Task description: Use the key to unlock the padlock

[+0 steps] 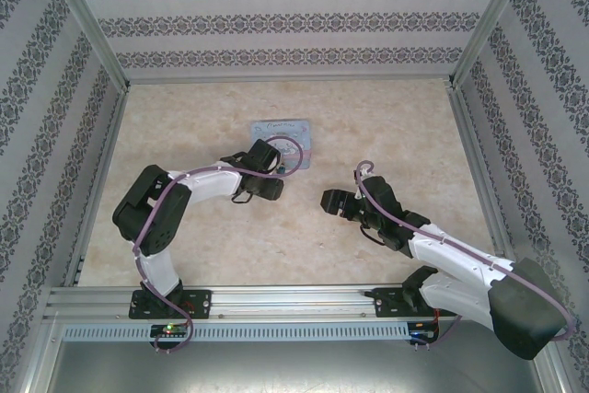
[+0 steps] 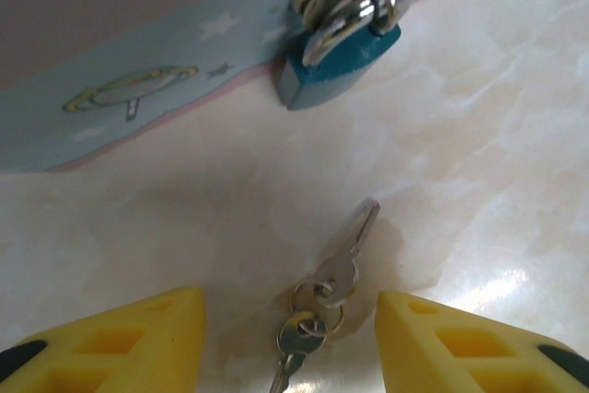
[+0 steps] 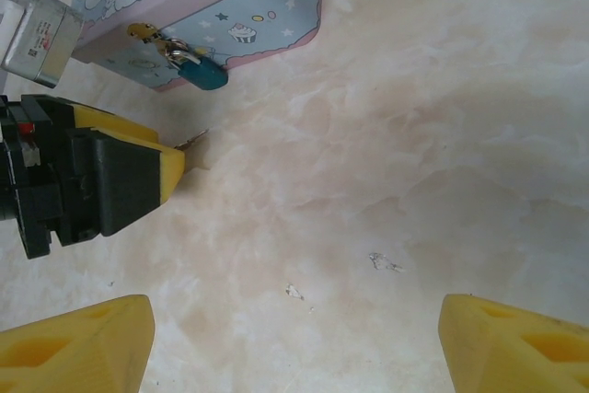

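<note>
Straddling the key [image 2: 345,260], the left gripper [image 2: 290,310] stands part-open, clear of it; the right gripper [image 3: 294,333] stands wide, empty; the padlock [image 2: 342,66] is hooked to the tin [image 2: 138,103].

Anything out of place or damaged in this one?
Nothing serious. The padlock hangs on the tin, and the key lies flat between the left fingers. Only two small pale flecks mark the table.
</note>
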Available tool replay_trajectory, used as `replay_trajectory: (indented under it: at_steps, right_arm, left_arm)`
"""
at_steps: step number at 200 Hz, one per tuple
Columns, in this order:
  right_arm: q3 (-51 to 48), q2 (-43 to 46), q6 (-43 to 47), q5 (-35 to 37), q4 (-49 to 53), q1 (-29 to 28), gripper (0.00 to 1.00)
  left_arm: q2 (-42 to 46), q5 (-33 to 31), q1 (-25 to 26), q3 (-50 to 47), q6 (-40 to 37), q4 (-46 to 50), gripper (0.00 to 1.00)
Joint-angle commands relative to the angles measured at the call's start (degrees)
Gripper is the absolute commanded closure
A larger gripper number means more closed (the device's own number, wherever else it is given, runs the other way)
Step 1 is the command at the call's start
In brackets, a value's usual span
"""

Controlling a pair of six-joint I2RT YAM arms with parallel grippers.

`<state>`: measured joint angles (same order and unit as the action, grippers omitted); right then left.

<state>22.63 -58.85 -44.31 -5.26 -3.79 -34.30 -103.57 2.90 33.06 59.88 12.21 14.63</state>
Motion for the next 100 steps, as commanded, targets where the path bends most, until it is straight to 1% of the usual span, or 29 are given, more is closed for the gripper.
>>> replay_trajectory:
  at_steps: [1, 44, 88, 100]
  right_arm:
    - [-1.3, 0.6, -1.3, 0.4, -1.9, -0.6, 0.19]
    - [-1.7, 0.7, -1.5, 0.8, -1.9, -0.6, 0.2]
    - [-1.8, 0.4, -1.8, 1.1, -2.0, -0.6, 0.21]
    - [-1.8, 0.4, -1.8, 1.3, -1.9, -0.6, 0.21]
  left_arm:
    - [-1.3, -1.0, 0.7, 2.2, 0.2, -1.9, 0.48]
    - [-3.4, -0.8, 0.7, 3.1, 0.1, -2.5, 0.51]
    - [-4.3, -0.4, 0.7, 2.6, 0.4, -3.1, 0.57]
    - [-4.3, -0.2, 0.7, 2.4, 0.4, -3.3, 0.62]
